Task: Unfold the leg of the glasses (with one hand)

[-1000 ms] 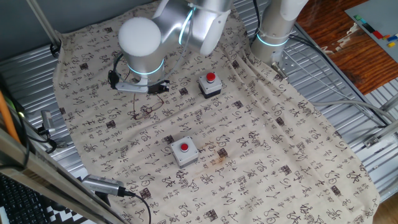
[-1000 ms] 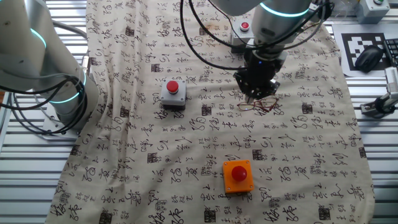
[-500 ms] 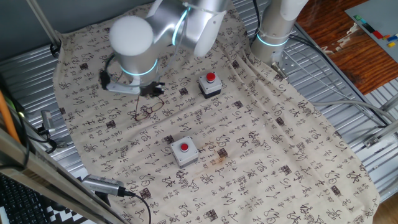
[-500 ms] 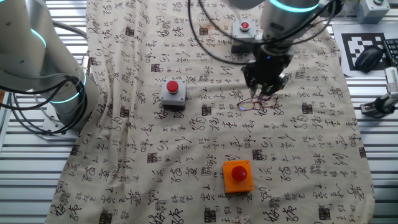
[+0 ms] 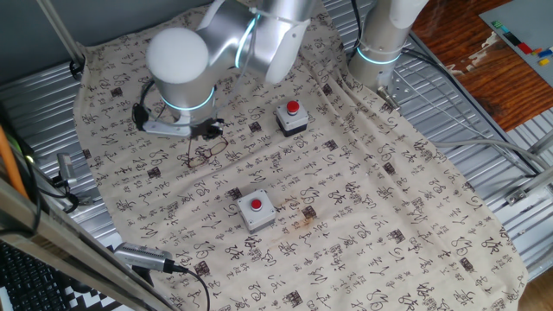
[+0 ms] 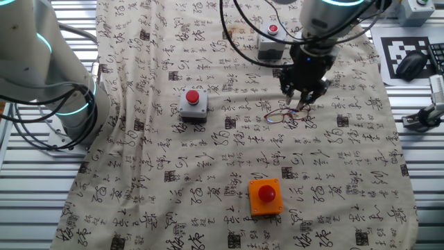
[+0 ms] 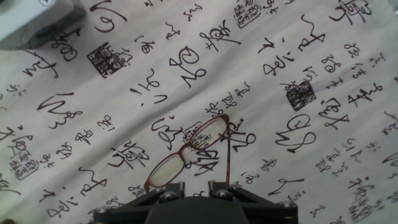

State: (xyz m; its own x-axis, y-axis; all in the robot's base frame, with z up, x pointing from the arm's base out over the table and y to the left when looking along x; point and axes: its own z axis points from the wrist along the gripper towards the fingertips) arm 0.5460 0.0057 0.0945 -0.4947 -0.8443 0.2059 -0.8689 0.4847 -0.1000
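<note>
A: Report gripper status.

B: The gripper (image 6: 302, 105) hangs low over the cloth (image 6: 208, 173) that covers the bench, fingers pointing down. In the hand view the two finger bases (image 7: 196, 194) sit close together at the bottom edge, and one thin leg of the glasses (image 7: 189, 153) runs down to the outer side of the right one. The fingers are partly open, not pinched on that leg tip.

A: Position of the glasses?

B: They lie on the cloth, lenses flat against it, directly under the gripper. In the other fixed view the glasses (image 6: 287, 115) sit just below the fingers. In one fixed view the glasses (image 5: 205, 153) lie beside the gripper (image 5: 210, 131), toward the left part of the cloth.

A: Surrounding items, left to right in the other fixed view?

B: A grey button box with a red cap (image 6: 193, 103) stands well apart from the glasses. An orange button box (image 6: 265, 196) sits near the front edge. A second grey button box (image 6: 270, 43) stands toward the far edge, partly behind the arm. A second robot arm base (image 6: 41, 69) stands off the cloth's left edge.
</note>
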